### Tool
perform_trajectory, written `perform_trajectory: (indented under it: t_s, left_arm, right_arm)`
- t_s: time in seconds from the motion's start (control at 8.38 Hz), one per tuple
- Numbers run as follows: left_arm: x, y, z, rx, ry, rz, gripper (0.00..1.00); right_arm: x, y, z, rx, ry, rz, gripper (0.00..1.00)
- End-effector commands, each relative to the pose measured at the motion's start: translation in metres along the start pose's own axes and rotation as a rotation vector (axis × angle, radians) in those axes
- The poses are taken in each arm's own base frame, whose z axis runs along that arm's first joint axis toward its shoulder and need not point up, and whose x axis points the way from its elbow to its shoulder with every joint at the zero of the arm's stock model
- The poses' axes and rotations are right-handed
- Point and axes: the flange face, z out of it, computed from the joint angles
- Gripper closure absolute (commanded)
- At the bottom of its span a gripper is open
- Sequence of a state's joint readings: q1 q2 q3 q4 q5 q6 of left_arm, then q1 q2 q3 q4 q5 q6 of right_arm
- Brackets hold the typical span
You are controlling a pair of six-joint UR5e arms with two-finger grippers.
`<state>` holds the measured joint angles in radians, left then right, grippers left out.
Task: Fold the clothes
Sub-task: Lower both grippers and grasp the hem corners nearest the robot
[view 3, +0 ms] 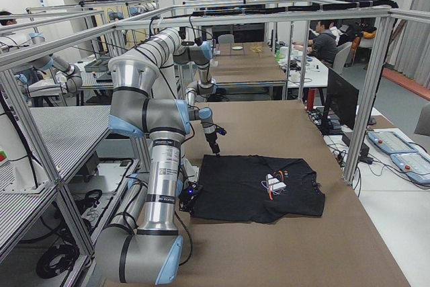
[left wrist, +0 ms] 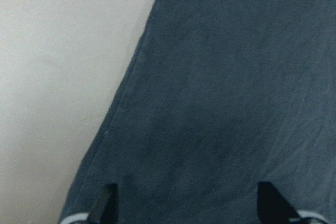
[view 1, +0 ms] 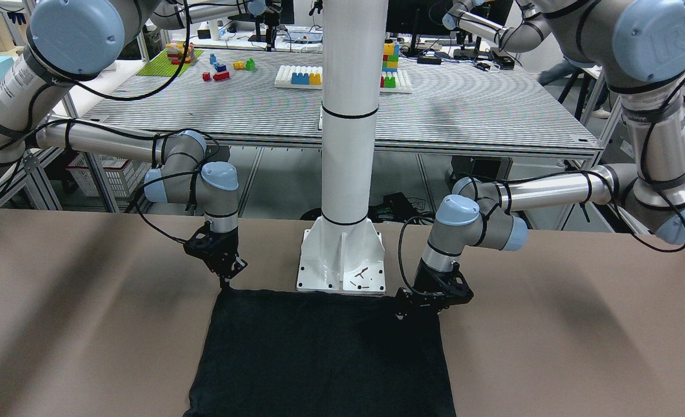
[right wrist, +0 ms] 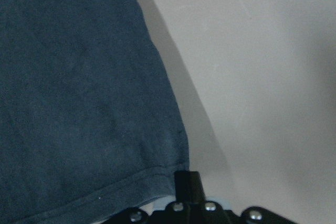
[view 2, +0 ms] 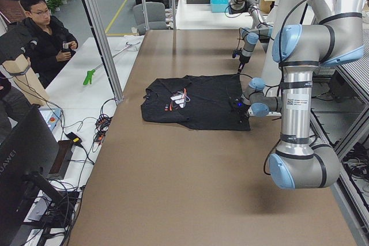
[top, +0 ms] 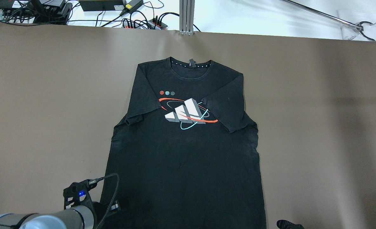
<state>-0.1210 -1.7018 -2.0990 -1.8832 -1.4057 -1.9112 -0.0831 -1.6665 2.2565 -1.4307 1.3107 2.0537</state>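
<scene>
The clothes are one black T-shirt [top: 181,159] with a white, red and teal chest print, lying flat with its collar at the far side and both sleeves folded inward. My left gripper [view 1: 417,307] stands open over the hem corner on its side. In the left wrist view its fingertips [left wrist: 107,205] are spread wide over the fabric [left wrist: 220,103]. My right gripper [view 1: 225,282] is at the other hem corner. In the right wrist view its fingers [right wrist: 187,186] sit together on the hem's corner [right wrist: 157,177], shut on it.
The white pillar's base [view 1: 342,263] stands just behind the hem, between the two arms. Brown table surface [top: 318,127] lies bare on both sides of the shirt. Cables and a grabber tool [top: 359,25] lie past the far edge. A person [view 2: 43,33] sits beside the table.
</scene>
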Motion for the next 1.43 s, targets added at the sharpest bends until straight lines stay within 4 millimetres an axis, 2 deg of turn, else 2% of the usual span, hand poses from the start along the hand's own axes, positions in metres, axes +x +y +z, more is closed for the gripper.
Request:
perform_trajectory:
  t_s: [0.0,0.12,0.36,0.48,0.84,1.07,1.31]
  left_arm:
    - [-0.05,0.046,0.008,0.002,-0.061,0.025,0.17]
    - [-0.058,0.051,0.008,-0.006,-0.072,0.021,0.24]
    - [-0.065,0.065,0.007,-0.028,-0.083,0.019,0.31]
    - [-0.075,0.069,0.007,-0.028,-0.096,0.022,0.34]
    - [-0.075,0.067,0.006,-0.027,-0.097,0.011,0.41]
    - [-0.075,0.065,0.006,-0.024,-0.096,0.008,0.51]
    - [-0.075,0.063,0.006,-0.021,-0.097,0.006,0.52]
  right_arm:
    - [0.0,0.002,-0.001,-0.016,0.006,-0.001,1.0]
    - [0.0,0.002,-0.002,-0.015,0.004,0.0,1.0]
    - [-0.002,0.002,-0.003,-0.019,0.001,0.001,1.0]
    - [-0.003,0.003,-0.005,-0.021,-0.003,0.002,1.0]
    - [-0.003,0.003,-0.004,-0.019,-0.002,0.002,1.0]
    - [-0.004,0.003,-0.005,-0.02,-0.005,0.003,1.0]
    - [-0.004,0.002,-0.005,-0.02,-0.004,0.005,1.0]
